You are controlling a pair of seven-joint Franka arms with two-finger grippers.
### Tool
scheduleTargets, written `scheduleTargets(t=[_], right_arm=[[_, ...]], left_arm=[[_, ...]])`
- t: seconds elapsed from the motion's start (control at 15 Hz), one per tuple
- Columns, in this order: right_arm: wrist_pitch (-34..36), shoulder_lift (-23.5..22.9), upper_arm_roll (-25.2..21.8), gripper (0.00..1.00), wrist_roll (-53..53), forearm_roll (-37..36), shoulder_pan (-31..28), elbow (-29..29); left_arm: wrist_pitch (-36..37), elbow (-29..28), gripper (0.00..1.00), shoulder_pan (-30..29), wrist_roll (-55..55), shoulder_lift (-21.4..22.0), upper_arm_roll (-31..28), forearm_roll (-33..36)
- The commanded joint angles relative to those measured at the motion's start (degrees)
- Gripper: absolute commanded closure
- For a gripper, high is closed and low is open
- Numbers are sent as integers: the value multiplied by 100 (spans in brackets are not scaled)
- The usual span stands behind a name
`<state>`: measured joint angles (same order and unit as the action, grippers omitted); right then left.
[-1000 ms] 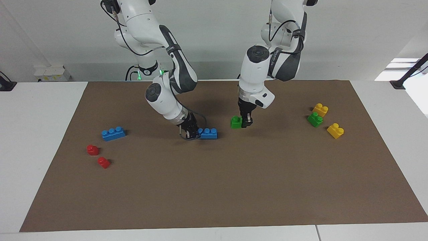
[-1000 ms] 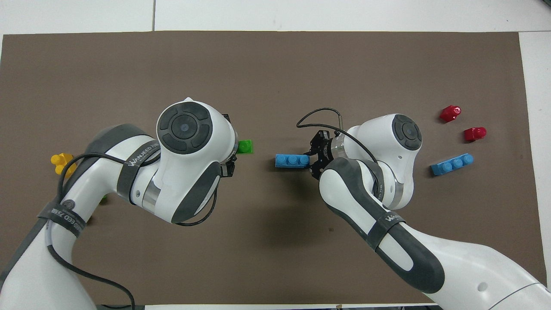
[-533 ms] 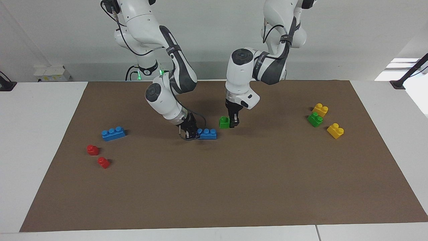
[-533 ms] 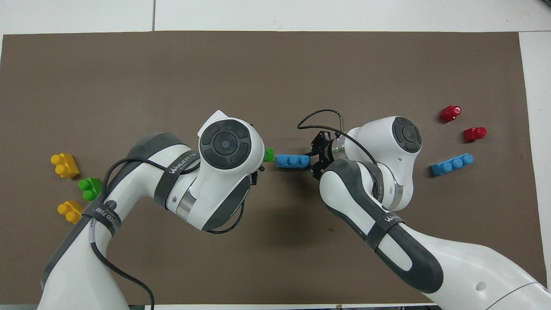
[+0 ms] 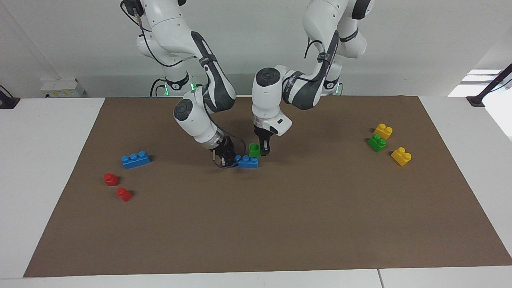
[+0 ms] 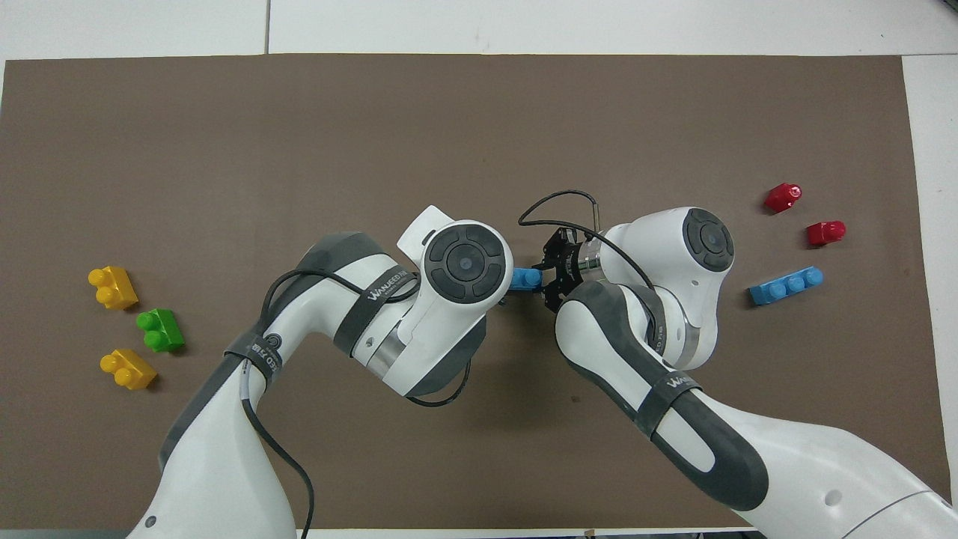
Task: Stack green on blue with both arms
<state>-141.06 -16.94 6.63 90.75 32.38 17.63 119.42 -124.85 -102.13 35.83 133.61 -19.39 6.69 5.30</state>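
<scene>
My right gripper (image 5: 226, 159) is low on the mat and shut on one end of a long blue brick (image 5: 248, 161), which lies flat near the table's middle. My left gripper (image 5: 261, 149) is shut on a small green brick (image 5: 254, 149) and holds it upright right over the blue brick's free end, at or just above its studs. In the overhead view only a short piece of the blue brick (image 6: 526, 278) shows beside my right gripper (image 6: 552, 274). My left arm's wrist hides the green brick and the left gripper there.
A second blue brick (image 5: 136, 159) and two red bricks (image 5: 111, 179) (image 5: 124, 194) lie toward the right arm's end. A second green brick (image 5: 377, 143) and two yellow bricks (image 5: 383, 131) (image 5: 401, 156) lie toward the left arm's end. A brown mat (image 5: 280, 224) covers the table.
My left gripper has carried the green brick sideways toward the right arm, from beside the blue brick to over its free end. The right gripper and blue brick have stayed put.
</scene>
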Motion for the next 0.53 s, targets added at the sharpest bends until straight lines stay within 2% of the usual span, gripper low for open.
scheduleTargets(t=[0.0, 0.47], right_arm=[[-220, 59, 40, 100, -13, -74, -49, 187], [-422, 59, 40, 100, -31, -74, -49, 239]], left_arm=[[-91, 167, 100, 117, 191, -152, -98, 165], [-215, 281, 100, 222, 367, -328, -98, 332]])
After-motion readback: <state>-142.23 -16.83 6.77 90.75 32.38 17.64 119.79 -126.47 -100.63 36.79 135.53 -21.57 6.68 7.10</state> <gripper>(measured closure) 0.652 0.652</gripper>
